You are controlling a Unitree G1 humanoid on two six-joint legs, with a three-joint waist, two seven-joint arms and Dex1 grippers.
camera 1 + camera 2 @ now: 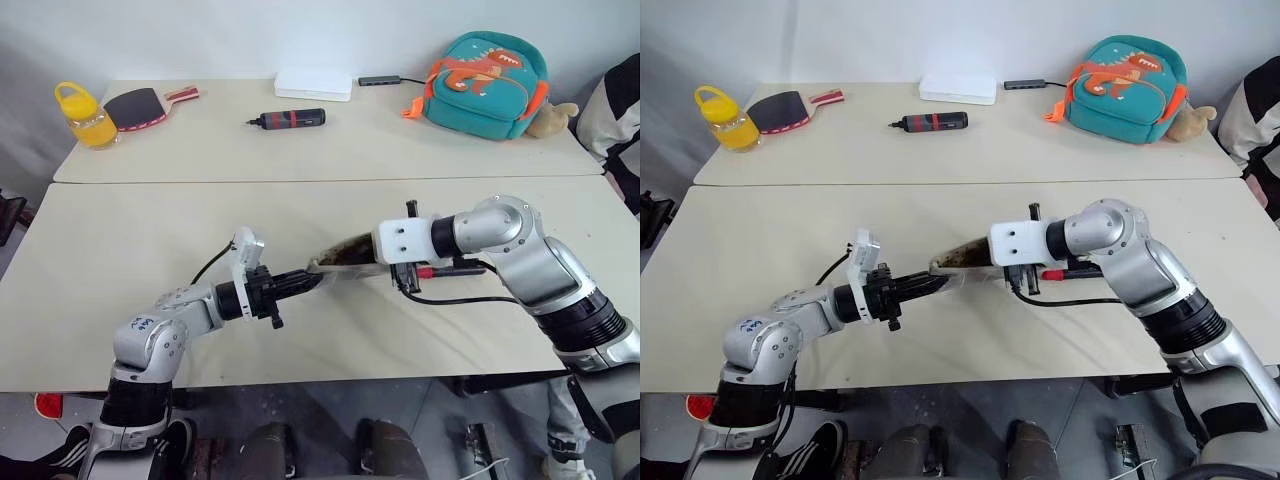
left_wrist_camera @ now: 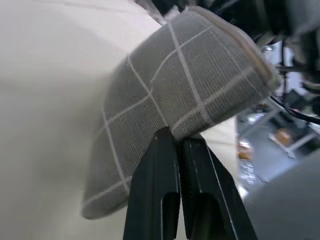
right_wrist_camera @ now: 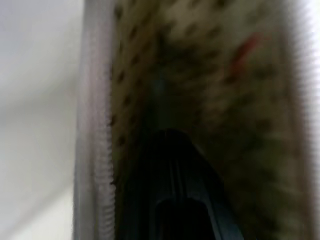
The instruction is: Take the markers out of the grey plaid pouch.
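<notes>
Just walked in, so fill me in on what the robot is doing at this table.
The robot is working on a flat grey plaid fabric pouch held up over the near beige table. Its left gripper is shut on one end of the pouch. Its right gripper is shut and reaches inside the pouch's open mouth, against the tan speckled lining. Whether it holds anything in there cannot be told. A red and black marker already lies out on the table.

The grey plaid pouch [image 1: 345, 252] hangs over the near table [image 1: 120, 300] between the left gripper [image 1: 318, 278] and the right gripper [image 3: 170, 150], whose fingers sit inside it, with the backpack [image 1: 487, 84] far behind on the rear table [image 1: 200, 150].
</notes>
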